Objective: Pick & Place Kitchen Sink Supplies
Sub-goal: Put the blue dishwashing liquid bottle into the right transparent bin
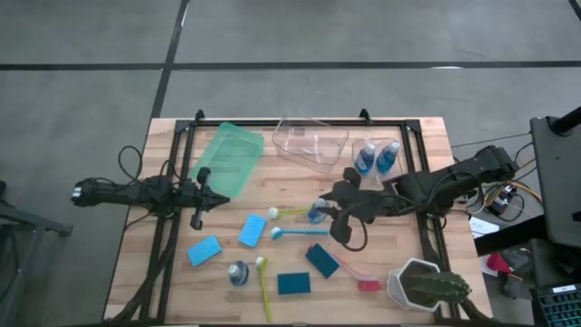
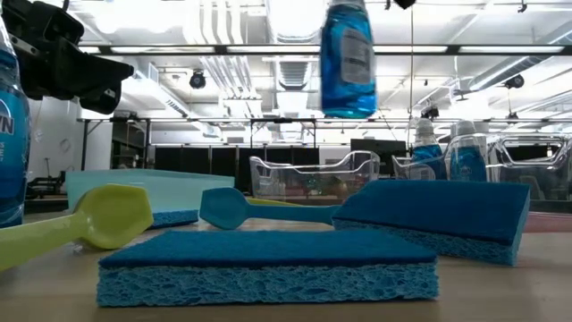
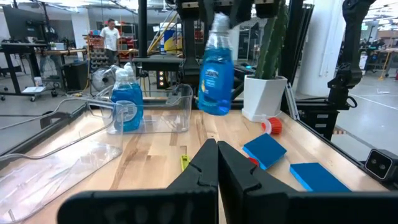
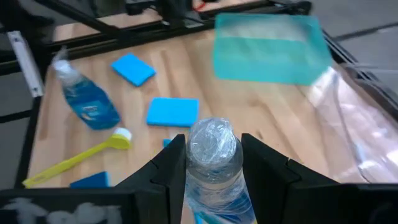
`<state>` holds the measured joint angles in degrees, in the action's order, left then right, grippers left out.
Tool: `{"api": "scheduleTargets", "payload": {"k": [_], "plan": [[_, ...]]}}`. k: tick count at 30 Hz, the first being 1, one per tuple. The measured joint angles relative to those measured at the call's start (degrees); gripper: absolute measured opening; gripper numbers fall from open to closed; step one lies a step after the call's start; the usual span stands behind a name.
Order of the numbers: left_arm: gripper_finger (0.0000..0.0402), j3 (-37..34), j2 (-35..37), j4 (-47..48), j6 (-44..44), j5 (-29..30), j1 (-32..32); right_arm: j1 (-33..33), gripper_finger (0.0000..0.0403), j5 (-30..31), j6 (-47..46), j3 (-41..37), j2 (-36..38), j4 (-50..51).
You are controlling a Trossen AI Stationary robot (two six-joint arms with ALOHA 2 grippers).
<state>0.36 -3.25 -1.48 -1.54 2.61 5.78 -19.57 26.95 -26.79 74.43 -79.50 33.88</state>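
1. A blue-liquid bottle (image 4: pixel 214 168) is pinched at its neck by the right claw (image 1: pixel 320 213) and is seen lifted clear of the tabletop (image 1: pixel 418 182) in the low view, near the middle of the tabletop.
2. The left claw (image 1: pixel 207 193) is held pressed together with nothing in it, at about 9 o'clock, just beside the green bin (image 1: pixel 230 159).
3. The green bin, at about 11 o'clock, is seen with nothing inside.
4. The clear bin (image 1: pixel 311 141) is placed at 12 o'clock; nothing lies in it.
5. 2 more bottles (image 1: pixel 377 156) are seen at about 1 o'clock, just beside the clear bin; they stand in a second clear container.
6. A fourth bottle (image 1: pixel 239 272) is found standing on the tabletop at about 7 o'clock, beside a yellow-green brush (image 1: pixel 263 289).
7. 4 sponges (image 1: pixel 204 250) and a blue brush (image 1: pixel 300 232) are spread loose over the tabletop, outside every container.
8. A potted cactus (image 1: pixel 427 285) is stood at about 5 o'clock.
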Motion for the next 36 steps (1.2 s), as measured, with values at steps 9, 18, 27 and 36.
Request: {"api": "scheduleTargets", "payload": {"k": [9, 18, 27, 36], "plan": [[0.0, 0.0, 0.0, 0.0, -0.01, 0.0, -0.01, -1.85, 0.0126, 10.25, -7.76, -0.09, 3.91, 9.13], [0.0, 0.0, 0.0, 0.0, 0.0, 0.0, -0.02, -4.34, 0.0127, 17.07, -14.26, -3.55, 8.54, 13.78], [0.0, 0.0, 0.0, 0.0, 0.0, 0.0, 0.0, -4.97, 0.0126, 21.23, -22.27, -11.78, 16.75, 13.84], [0.0, 0.0, -0.02, 0.0, 0.0, 0.0, 0.0, -4.97, 0.0127, 21.28, -28.8, -21.05, 26.01, 13.8]]}}
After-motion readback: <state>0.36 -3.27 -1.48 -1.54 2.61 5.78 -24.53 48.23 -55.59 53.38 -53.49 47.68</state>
